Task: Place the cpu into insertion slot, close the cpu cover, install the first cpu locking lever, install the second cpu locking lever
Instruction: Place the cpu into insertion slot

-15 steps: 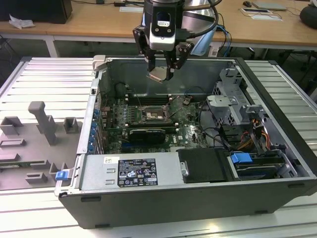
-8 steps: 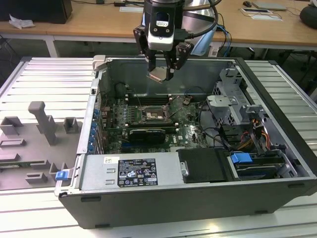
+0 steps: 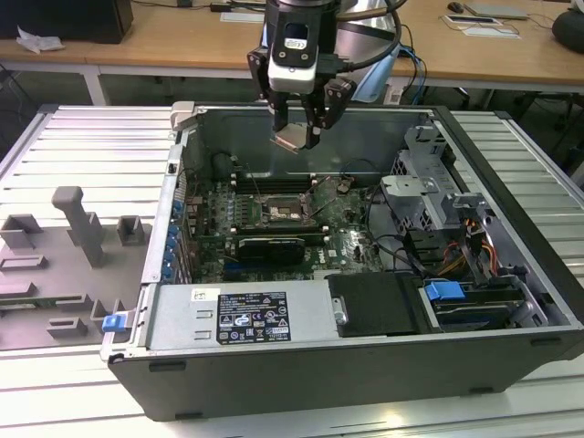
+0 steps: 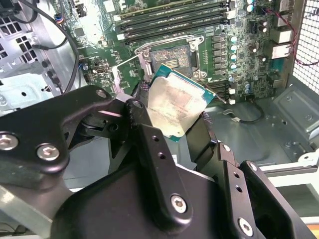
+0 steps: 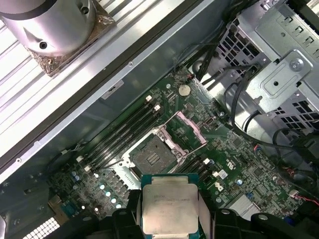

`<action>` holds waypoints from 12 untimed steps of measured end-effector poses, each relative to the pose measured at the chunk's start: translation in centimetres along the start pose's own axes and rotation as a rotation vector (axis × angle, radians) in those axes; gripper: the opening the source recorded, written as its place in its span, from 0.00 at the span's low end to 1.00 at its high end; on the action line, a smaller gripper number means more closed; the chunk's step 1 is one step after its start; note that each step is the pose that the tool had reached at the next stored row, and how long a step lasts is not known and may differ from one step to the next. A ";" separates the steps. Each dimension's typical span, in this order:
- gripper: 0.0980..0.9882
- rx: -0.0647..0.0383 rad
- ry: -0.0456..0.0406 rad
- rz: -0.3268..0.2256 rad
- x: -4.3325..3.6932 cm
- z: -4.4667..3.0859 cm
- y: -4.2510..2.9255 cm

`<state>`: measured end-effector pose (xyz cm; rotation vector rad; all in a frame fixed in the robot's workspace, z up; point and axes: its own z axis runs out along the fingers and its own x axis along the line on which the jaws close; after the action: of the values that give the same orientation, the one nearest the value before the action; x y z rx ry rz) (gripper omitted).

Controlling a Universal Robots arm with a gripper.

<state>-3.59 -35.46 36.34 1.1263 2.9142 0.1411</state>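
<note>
Exterior view: your gripper (image 3: 297, 139) pinches the cpu (image 3: 293, 136) over the case (image 3: 411, 365).
Insertion slot (image 3: 285, 212) at 6 o'clock from it; ribbed table (image 3: 73, 146) under the case, wooden desks (image 3: 164, 41) at 12 o'clock.

Robotics lab or workshop. Open desktop computer case (image 3: 365, 365), motherboard (image 3: 354, 243) exposed, on slatted aluminium counter (image 3: 520, 146); grey moulded fixtures (image 3: 78, 228) at 9 o'clock; wooden office desks (image 3: 182, 46) with papers (image 3: 36, 41) at 12 o'clock.

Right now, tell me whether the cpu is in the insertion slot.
Out: the pincer holds the cpu in the air; the insertion slot sits bare.
</note>
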 end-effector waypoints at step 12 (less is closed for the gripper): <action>0.50 -0.001 -0.0053 0.059 0.00 0.04 0.00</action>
<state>-3.59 -35.46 36.29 1.2113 2.8770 0.1402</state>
